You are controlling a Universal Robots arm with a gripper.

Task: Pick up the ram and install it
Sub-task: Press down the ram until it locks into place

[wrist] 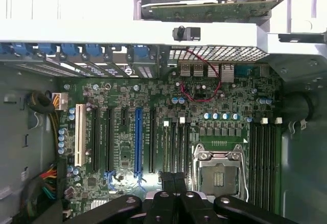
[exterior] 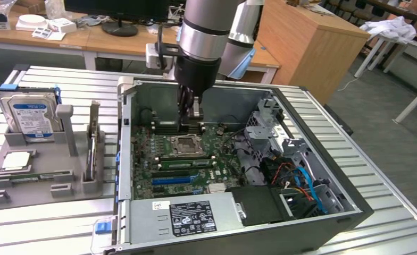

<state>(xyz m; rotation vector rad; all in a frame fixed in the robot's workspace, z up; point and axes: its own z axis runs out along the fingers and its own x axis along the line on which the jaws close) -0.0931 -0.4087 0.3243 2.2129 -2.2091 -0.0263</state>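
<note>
The ram [exterior: 32, 175] is a thin green stick lying flat in the front of the grey holder [exterior: 24, 186], at the exterior view's left, outside the computer case. My gripper [exterior: 194, 118] hangs from the arm inside the open case, well apart from the ram. It sits above the motherboard [wrist: 127, 147]. In the wrist view the gripper [wrist: 173, 183] is over the black memory slots [wrist: 176, 147] beside the CPU socket [wrist: 219, 175]. Its fingers [wrist: 167, 185] are pressed together with nothing visible between them.
The grey holder also carries a hard drive [exterior: 30, 112], a chip [exterior: 17, 160] and an upright card [exterior: 93, 141]. The case walls [exterior: 127, 138] ring the motherboard. A long blue slot [wrist: 138, 140], cables [exterior: 304, 183] and the power supply [exterior: 191, 215] lie inside.
</note>
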